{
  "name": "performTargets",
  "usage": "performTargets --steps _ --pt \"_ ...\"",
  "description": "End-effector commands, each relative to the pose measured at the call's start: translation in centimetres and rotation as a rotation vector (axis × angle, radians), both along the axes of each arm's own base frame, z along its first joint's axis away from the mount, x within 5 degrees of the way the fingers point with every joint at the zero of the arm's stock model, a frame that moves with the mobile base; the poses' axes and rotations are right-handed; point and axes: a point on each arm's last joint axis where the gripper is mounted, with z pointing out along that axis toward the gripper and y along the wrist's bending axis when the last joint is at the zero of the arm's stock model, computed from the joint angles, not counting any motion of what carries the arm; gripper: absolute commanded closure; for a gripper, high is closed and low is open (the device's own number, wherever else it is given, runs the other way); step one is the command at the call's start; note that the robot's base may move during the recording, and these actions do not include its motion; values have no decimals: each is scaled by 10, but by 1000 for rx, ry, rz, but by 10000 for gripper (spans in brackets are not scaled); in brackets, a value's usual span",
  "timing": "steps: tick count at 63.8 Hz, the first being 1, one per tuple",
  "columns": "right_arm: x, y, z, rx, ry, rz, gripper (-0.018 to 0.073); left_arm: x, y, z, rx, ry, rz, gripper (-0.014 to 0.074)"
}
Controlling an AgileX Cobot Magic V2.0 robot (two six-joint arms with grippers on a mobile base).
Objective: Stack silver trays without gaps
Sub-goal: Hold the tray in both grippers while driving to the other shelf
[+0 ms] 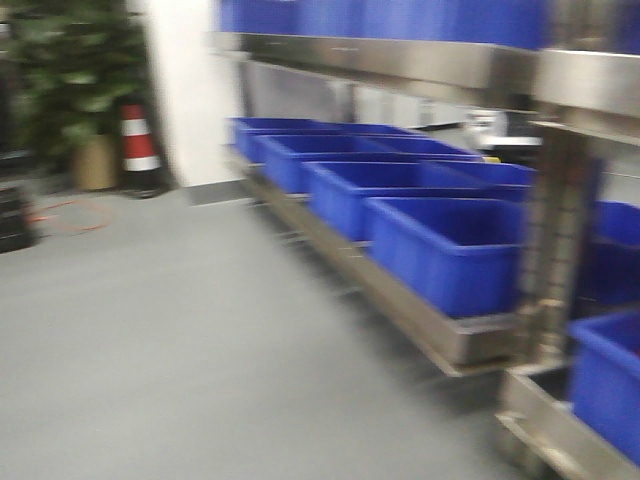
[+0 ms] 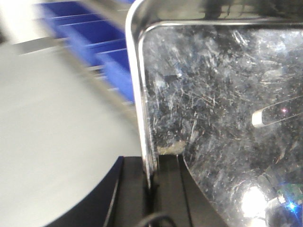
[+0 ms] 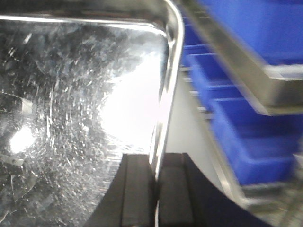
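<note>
Outwardly, the blurred front-facing view shows no tray and no arm, only a row of blue bins point(image 1: 450, 250) on a low steel shelf point(image 1: 440, 335), a grey floor point(image 1: 150, 350), a plant point(image 1: 80, 80) and a traffic cone point(image 1: 140, 140).

From the left wrist, the left gripper point(image 2: 154, 172) has its jaws closed on the thin rim of a silver tray point(image 2: 213, 94), which is held up off the floor with its scratched, mirror-like bottom filling the frame.

From the right wrist, the right gripper point(image 3: 156, 177) likewise pinches a rim, here the tray's right edge, with the bins just beyond. It seems to be one tray held by opposite rims, though no view shows both grips at once.

The steel looks stiff and light but slick. The narrow flat rim is the only sensible hold, and a thin pinch there could slip or let the tray swing, so an even grip on both sides seems wise for nesting it flush.
</note>
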Motion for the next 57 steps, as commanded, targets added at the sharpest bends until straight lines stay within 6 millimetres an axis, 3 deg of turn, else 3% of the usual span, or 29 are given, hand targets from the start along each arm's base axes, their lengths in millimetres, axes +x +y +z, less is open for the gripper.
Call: performTargets --steps 1,57 --pt "-4 -3 11 -21 -72 -6 638 -4 2 9 9 -55 -13 616" --pt "-4 -3 11 -21 -72 -6 638 -4 2 9 9 -55 -13 616"
